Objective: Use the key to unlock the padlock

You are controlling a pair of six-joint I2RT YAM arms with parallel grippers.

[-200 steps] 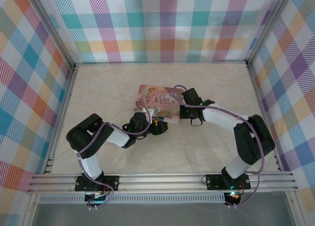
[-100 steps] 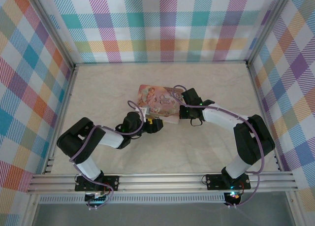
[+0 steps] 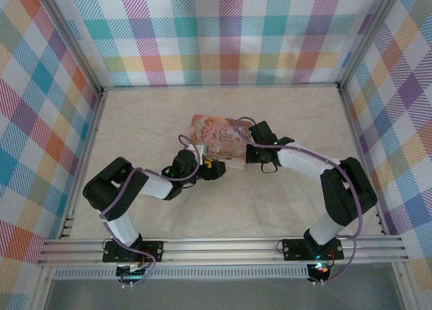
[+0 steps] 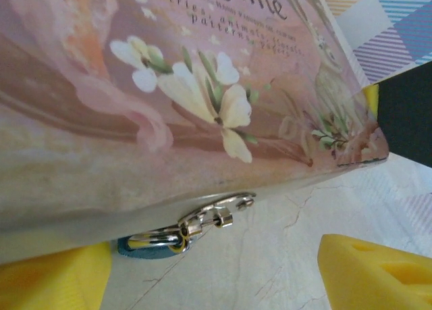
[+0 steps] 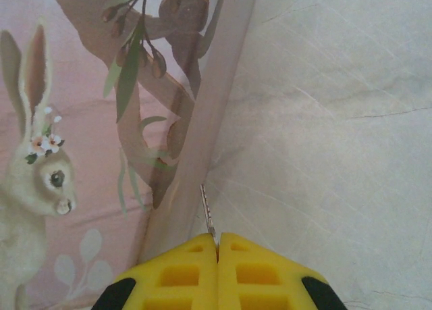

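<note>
- Starting on the left, the left gripper sits low on the table, right at the front wall of the pink tin. Its yellow fingers are spread well apart and hold nothing.
- In that gap, the padlock hangs from the tin's silver clasp. It shows as a sliver of blue tucked under the tin's edge, close to one finger and ungripped, and I cannot see its keyhole.
- Further right, the right gripper is pinched together on the key. The thin blade pokes out beside the tin's side wall, well apart from the padlock.
- By my reckoning only the key pickup is done. Steadying the padlock, inserting the key and turning it all remain.
</note>
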